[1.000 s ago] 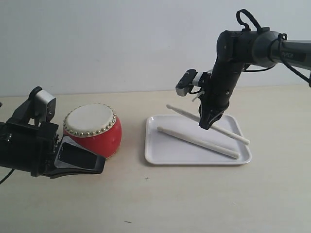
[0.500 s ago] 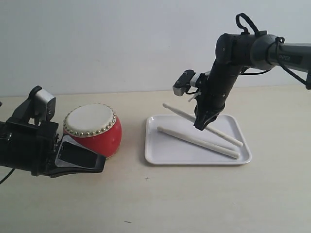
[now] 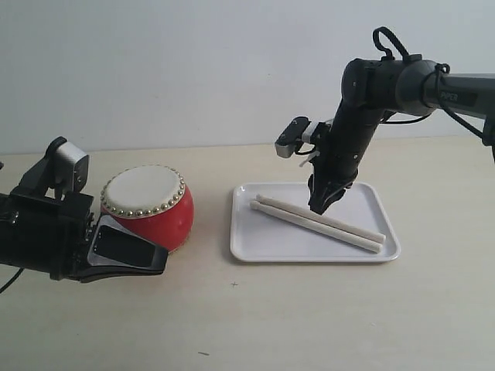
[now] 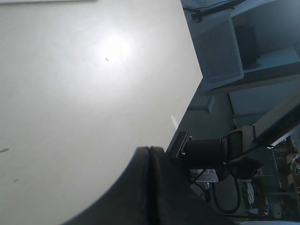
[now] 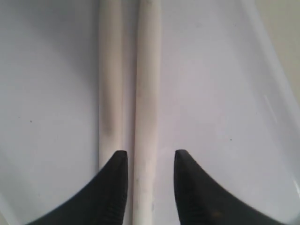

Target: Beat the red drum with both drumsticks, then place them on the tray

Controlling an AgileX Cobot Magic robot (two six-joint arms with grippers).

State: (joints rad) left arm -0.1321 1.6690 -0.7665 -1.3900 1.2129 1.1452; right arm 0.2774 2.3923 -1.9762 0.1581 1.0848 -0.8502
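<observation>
Both drumsticks (image 3: pixel 348 237) lay flat inside the white tray (image 3: pixel 255 246), side by side with a narrow gap between them, running slantwise from the tray's far left part to its near right corner. The tray sat on the right half of the bench (image 3: pixel 309 325), well apart from the red drum (image 3: pixel 147 207), which stood upright toward the left edge. The right tool (image 3: pixel 321 202) hung point-down over the sticks near their middle. In the right wrist view it (image 5: pixel 150 161) stood narrowly open, its two dark fingers (image 5: pixel 117 183) either side of one stick (image 5: pixel 147 93) with a slim gap showing, and the other stick (image 5: pixel 110 93) just outside. The left tool (image 3: pixel 158 260) was held up in the air near the left edge, just beside the drum's near side, its fingers (image 4: pixel 140 187) pressed together on nothing
</observation>
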